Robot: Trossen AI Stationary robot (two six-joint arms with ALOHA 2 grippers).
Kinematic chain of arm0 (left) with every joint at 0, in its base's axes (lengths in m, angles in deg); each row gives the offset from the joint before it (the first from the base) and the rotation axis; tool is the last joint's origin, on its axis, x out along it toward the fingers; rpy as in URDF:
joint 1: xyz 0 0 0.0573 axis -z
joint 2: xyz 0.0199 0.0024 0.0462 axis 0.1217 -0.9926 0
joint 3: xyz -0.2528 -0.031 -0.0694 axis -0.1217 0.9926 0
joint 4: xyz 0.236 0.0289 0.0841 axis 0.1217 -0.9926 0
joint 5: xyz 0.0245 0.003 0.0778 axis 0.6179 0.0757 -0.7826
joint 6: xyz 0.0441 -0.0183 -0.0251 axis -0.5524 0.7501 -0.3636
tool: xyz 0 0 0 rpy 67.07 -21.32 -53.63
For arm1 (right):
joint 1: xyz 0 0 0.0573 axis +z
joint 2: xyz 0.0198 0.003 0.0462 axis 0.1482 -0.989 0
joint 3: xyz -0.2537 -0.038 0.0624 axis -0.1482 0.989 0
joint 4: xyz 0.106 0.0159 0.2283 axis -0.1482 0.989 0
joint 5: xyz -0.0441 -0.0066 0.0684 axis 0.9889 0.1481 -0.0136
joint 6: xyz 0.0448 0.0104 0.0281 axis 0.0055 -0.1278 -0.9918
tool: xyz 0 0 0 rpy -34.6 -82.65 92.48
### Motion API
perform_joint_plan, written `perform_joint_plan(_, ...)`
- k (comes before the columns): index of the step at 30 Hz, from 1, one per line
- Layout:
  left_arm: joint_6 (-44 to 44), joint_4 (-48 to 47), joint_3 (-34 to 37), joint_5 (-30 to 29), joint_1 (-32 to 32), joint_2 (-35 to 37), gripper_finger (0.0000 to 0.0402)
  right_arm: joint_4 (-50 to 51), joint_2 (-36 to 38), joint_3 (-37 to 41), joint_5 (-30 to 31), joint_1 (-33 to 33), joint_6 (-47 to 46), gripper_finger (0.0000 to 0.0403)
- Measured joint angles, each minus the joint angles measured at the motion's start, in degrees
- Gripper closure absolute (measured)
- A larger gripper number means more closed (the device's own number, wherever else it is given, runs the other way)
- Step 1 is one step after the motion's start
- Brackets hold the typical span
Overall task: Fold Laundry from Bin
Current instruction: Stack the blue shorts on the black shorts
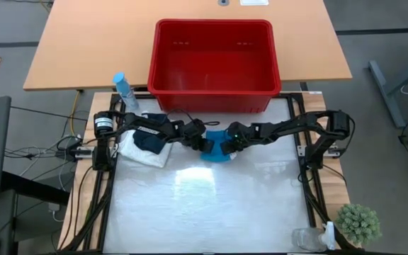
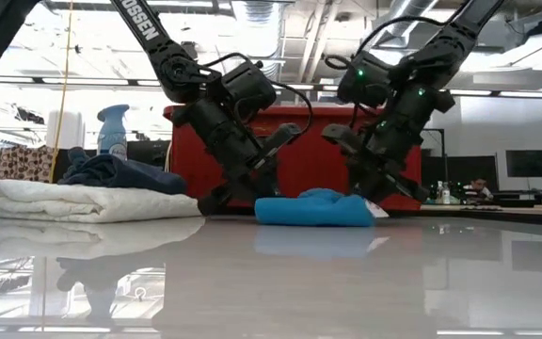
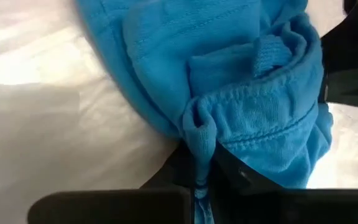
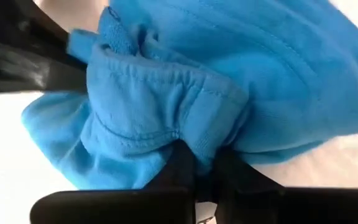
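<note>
one teal-blue cloth (image 1: 217, 149) lies bunched on the table (image 1: 211, 205), just past centre toward 12 o'clock in the high view, in front of the bin. left gripper (image 1: 202, 144) is at its 9 o'clock edge, fingers pinched tight on a fold of the teal-blue cloth; left wrist view shows the hem (image 3: 199, 134) squeezed between the dark fingers. right gripper (image 1: 227, 145) is at its 3 o'clock edge, closed on a bunched seam (image 4: 194, 134) of the same cloth. both arms reach in from the sides and meet over it. low view: cloth (image 2: 315, 209) rests on the tabletop, both grippers angled down into it. white folded cloth (image 1: 146, 151) sits at 9 o'clock from the teal one, dark navy cloth (image 1: 149, 139) on top of it. red bin (image 1: 214, 65) at 12 o'clock, nothing visible inside. spray bottle (image 1: 125, 91) at 10 o'clock beside the bin. small green plant (image 1: 358, 223) at the 4 o'clock corner.
</note>
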State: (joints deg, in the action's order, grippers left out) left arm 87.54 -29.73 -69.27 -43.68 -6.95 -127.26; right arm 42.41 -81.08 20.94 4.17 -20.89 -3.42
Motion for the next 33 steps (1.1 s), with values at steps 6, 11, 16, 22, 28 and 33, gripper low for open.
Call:
perform_joint_plan(6, 0.4, -5.6, -0.8, 0.7, -0.1, 3.9, 0.0400, 0.7, 2.4, -3.2, -0.2, -0.1, 0.5, 0.0362)
perform_joint_plan(11, -1.7, -12.6, -1.9, -2.2, -0.1, 8.6, 0.0401, 1.1, 2.4, -6.7, -0.1, 0.7, 0.5, 0.0362)
perform_joint_plan(16, -2.7, -18.6, -1.9, -4.6, -0.1, 14.4, 0.0401, 1.6, 2.5, -11.9, -0.1, 1.5, 1.9, 0.0362)
perform_joint_plan(22, -3.1, -25.2, -2.0, -9.3, -0.1, 22.8, 0.0401, 2.5, 2.5, -18.2, 0.5, 1.5, 3.7, 0.0362)
perform_joint_plan(28, -3.7, -32.4, -2.0, -13.6, -0.1, 30.7, 0.0401, 3.1, 0.9, -24.8, 1.9, 1.4, 6.1, 0.0362)
perform_joint_plan(33, -3.8, -39.9, -2.0, -18.6, -0.1, 36.7, 0.0401, 4.7, -6.0, -35.1, 1.7, 1.8, 8.9, 0.0362)
